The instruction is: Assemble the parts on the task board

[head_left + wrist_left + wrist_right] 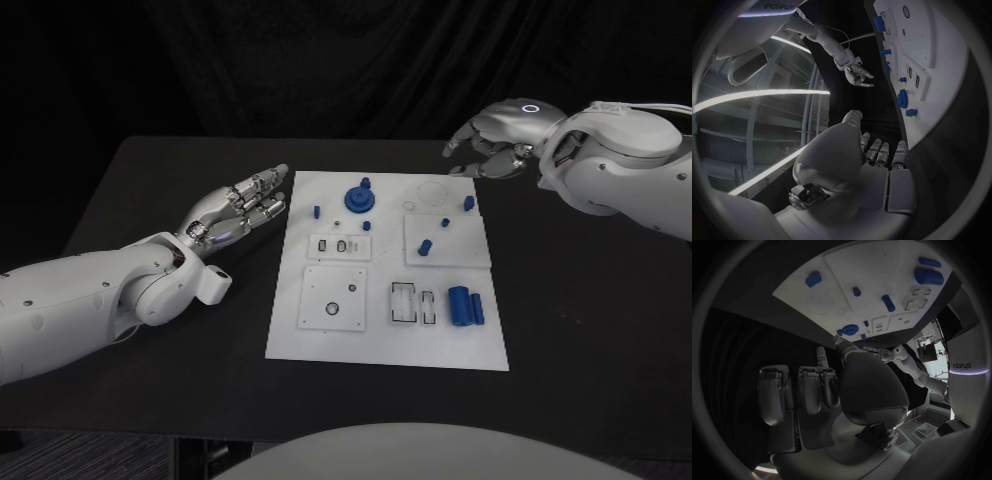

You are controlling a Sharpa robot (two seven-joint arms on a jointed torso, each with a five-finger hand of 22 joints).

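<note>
Both hands empty, flanking board (387, 340): left hand (241, 208) fingers extended at left edge, right hand (490, 150) loosely curled past far-right corner. Parts (463, 304) untouched; likely staging for first pick.

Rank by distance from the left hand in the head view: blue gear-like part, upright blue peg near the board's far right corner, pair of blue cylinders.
From the left hand:
1. Blue gear-like part, far end of the task board, on the hand's side.
2. Upright blue peg, far right corner.
3. Pair of blue cylinders, near right.

2 and 3 are close.

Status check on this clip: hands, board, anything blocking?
Left hand open, beside the task board. Right hand open, above its far corner. Blue parts untouched on board. Nothing in the way.
</note>
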